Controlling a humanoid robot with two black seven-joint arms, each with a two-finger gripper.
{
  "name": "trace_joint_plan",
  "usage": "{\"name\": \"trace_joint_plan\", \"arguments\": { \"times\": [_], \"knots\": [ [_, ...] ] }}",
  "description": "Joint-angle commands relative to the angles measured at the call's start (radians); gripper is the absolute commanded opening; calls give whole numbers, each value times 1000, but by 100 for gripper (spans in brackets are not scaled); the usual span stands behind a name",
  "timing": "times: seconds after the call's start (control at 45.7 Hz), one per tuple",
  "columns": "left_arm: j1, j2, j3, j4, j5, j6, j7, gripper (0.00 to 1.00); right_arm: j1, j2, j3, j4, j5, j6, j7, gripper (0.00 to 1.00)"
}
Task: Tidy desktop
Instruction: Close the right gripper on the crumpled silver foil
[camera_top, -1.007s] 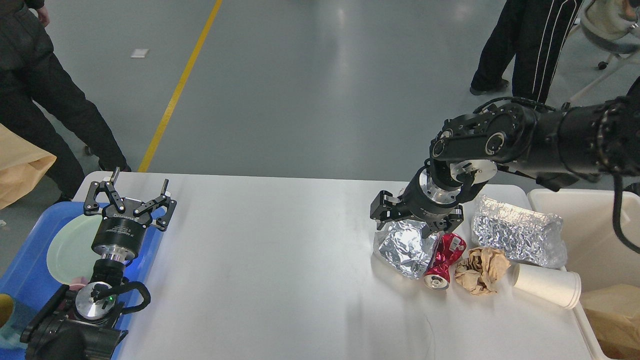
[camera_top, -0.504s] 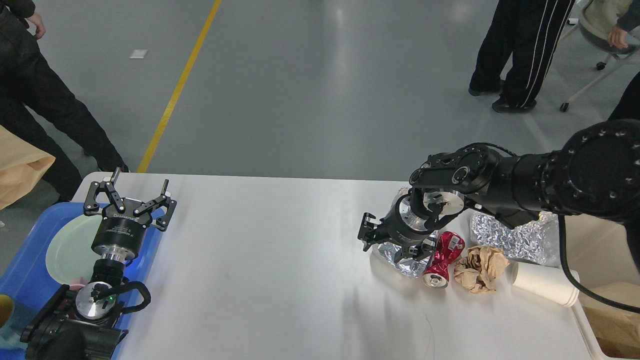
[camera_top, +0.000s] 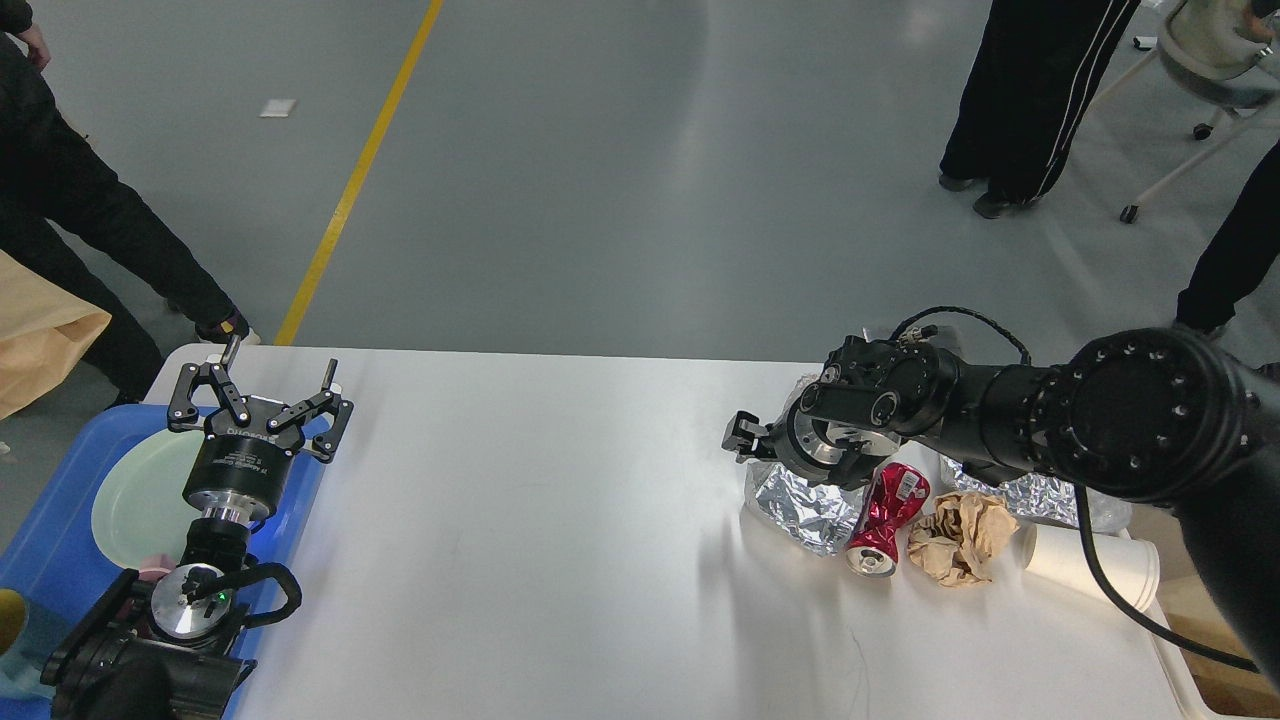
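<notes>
With the left gripper (camera_top: 262, 400) spread open over the blue tray (camera_top: 50, 550) and the right gripper (camera_top: 745, 440) low at the foil wad (camera_top: 805, 500) on the white counter (camera_top: 550, 520), closure indeterminable, the adjacent crushed can (camera_top: 885, 515) may be displaced.

Left arm enters at the lower left corner and rises to its gripper (camera_top: 262, 385), wrist roughly level, jaws pointing away from the robot and spread wide, holding nothing. Right arm enters from the right edge, forearm nearly horizontal, elbow joint large in the foreground, wrist bent downward. Right gripper (camera_top: 745, 437) points left and down; its jaws are too dark to tell apart.
</notes>
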Motion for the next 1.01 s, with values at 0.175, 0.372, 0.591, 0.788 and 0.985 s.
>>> {"name": "trace_joint_plan", "arguments": {
  "times": [0.175,0.372,0.591,0.788,0.985],
  "knots": [
    [0,0,0,0,0,0,0,96,-139,57,13,-263,5,-42,-1,85],
    [0,0,2,0,0,0,0,96,-232,111,13,-363,-9,-115,2,82],
    [0,0,0,0,0,0,0,96,-242,117,17,-351,-8,-142,8,82],
    [0,0,2,0,0,0,0,96,-259,117,16,-352,-9,-146,10,81],
    [0,0,2,0,0,0,0,96,-272,117,19,-338,-8,-146,11,79]
  ]
}}
